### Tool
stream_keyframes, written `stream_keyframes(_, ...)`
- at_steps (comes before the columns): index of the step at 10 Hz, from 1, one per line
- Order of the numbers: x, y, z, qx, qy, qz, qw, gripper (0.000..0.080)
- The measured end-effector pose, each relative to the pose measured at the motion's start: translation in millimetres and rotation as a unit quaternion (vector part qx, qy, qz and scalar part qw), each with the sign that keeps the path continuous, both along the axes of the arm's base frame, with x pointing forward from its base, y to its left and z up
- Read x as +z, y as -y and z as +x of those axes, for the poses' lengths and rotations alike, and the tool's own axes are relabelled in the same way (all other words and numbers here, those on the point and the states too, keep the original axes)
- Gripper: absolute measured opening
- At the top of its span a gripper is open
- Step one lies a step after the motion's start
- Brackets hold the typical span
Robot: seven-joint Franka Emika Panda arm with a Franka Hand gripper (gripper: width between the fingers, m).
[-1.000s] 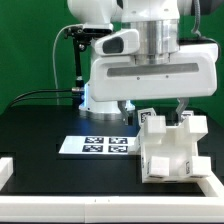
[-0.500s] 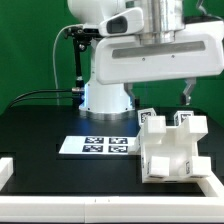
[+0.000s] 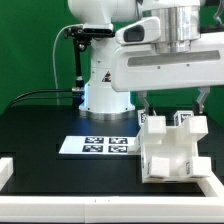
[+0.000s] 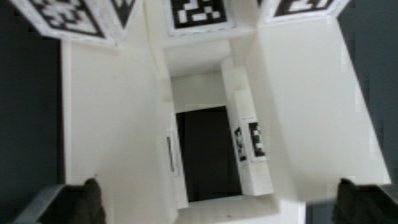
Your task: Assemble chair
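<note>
1. Now, in the exterior view, the gripper (image 3: pixel 173 97) is hanging open and empty above the chair (image 3: pixel 172 146), having risen and shifted toward that view's right, so the chair sits released on the table (image 3: pixel 40 125).
2. Meanwhile, in the wrist view, both fingertips (image 4: pixel 68 203) are straddling the chair (image 4: pixel 205 120) without touching.

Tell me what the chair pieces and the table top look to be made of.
The chair: seemingly hard white plastic, matte; chunky blocks with crisp edges and printed tags. The table: black, matte, smooth sheet with barely any glare; its material is unclear.
</note>
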State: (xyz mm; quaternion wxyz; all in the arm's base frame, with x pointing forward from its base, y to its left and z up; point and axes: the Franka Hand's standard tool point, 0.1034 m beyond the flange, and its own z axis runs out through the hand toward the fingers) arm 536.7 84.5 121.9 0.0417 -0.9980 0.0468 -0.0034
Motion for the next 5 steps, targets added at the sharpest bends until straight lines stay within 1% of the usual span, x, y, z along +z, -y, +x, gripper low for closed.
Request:
stream_keyframes(1,-5.2,0.8,6.4,0.000,0.000,-0.004,1.000,0.0649)
stream_keyframes(5,-16.9,0.1,36.0,-0.002,0.007,-0.016,1.000,0.0649)
